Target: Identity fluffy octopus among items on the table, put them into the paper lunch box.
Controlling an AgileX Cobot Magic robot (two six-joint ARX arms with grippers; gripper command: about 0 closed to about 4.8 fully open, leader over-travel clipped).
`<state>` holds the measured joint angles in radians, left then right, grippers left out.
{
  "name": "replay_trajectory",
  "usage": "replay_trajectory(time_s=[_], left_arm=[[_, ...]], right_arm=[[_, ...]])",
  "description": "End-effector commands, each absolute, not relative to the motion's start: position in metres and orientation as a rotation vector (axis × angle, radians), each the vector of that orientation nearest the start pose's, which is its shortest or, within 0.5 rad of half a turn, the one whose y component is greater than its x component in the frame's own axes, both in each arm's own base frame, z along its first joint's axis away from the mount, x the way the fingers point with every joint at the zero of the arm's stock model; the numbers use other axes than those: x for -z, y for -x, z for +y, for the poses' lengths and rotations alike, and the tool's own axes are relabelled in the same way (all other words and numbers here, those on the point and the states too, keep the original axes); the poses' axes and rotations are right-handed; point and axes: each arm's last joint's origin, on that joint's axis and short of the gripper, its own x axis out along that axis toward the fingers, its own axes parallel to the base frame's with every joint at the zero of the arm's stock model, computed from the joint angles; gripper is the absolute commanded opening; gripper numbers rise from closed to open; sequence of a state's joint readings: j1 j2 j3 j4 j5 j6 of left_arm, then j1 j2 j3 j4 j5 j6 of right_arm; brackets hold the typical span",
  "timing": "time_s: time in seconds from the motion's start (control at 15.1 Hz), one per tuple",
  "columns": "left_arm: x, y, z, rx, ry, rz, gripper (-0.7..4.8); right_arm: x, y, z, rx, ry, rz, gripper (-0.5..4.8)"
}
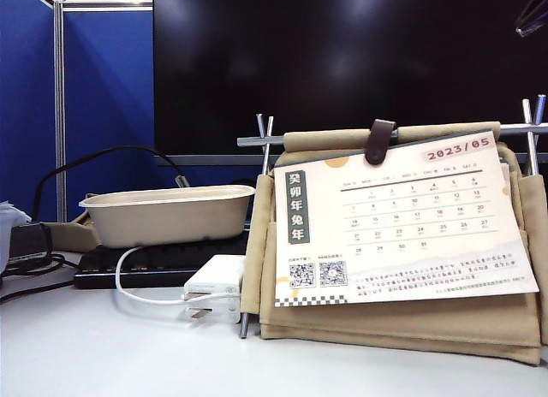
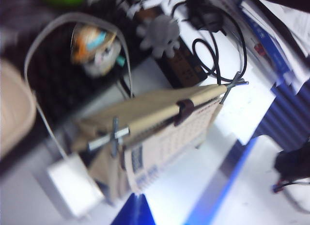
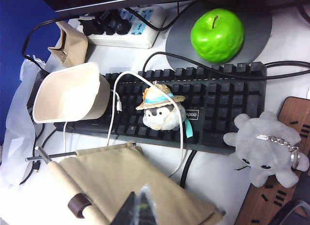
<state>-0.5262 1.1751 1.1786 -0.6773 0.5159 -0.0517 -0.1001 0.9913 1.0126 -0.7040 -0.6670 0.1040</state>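
Two hands are at work, yet neither has touched the toy. The right hand shows as dark, closed fingertips at the edge of its own wrist view, poised above the tan fabric organiser and holding nothing. The left hand is closed too; its blurred wrist view looks down on the organiser from above.

The small light-grey fluffy octopus lies on the surface just beside the end of the black keyboard, partly over a brown wooden board, with a metal chain and ring on its head. The beige oblong paper lunch box sits on the keyboard's opposite end, well apart, and looks empty.

I judge this to be the locating-and-approach step — nothing is gripped yet. The next move calls for opening a hand, lowering it over the domed head, and not picking the hat-wearing penguin plush between toy and box.

The octopus seems to lie with its dark eyes facing the right wrist camera, legs splayed all round — no clear long axis. The box's long axis runs along the keyboard's length.
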Motion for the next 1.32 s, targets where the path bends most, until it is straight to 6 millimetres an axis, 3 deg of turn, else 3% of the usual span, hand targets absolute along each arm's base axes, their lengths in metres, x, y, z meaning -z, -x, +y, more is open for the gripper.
replay_trajectory(time_s=[0.07, 0.13, 0.4, 0.53, 0.79, 0.93, 1.32], left_arm=[[-0.36, -0.199, -0.137, 1.024, -0.004, 0.592, -0.02], [-0.364, -0.199, -0.141, 1.045, -0.013, 0.533, -0.02], [-0.371, -0.195, -0.153, 1.107, -0.047, 0.425, -0.02], [-0.373, -0.194, -0.155, 1.116, -0.049, 0.405, -0.02], [-0.373, -0.195, -0.155, 1.115, -0.049, 0.4, -0.02], [-0.373, -0.195, -0.155, 1.115, -0.049, 0.4, -0.02], [-0.374, -0.195, -0.155, 1.115, -0.048, 0.397, -0.02]], right_arm=[[-0.329, -0.198, -0.001, -0.516, -0.363, 0.684, 0.58], [-0.324, -0.204, -0.001, -0.502, -0.364, 0.714, 1.52], [-0.307, -0.228, 0.005, -0.458, -0.339, 0.779, 1.75], [-0.3, -0.237, 0.003, -0.417, -0.327, 0.796, 2.49], [-0.283, -0.253, -0.001, -0.305, -0.298, 0.856, 2.8], [-0.279, -0.257, -0.002, -0.257, -0.277, 0.862, 3.39], [-0.271, -0.264, -0.001, -0.25, -0.274, 0.895, 3.39]])
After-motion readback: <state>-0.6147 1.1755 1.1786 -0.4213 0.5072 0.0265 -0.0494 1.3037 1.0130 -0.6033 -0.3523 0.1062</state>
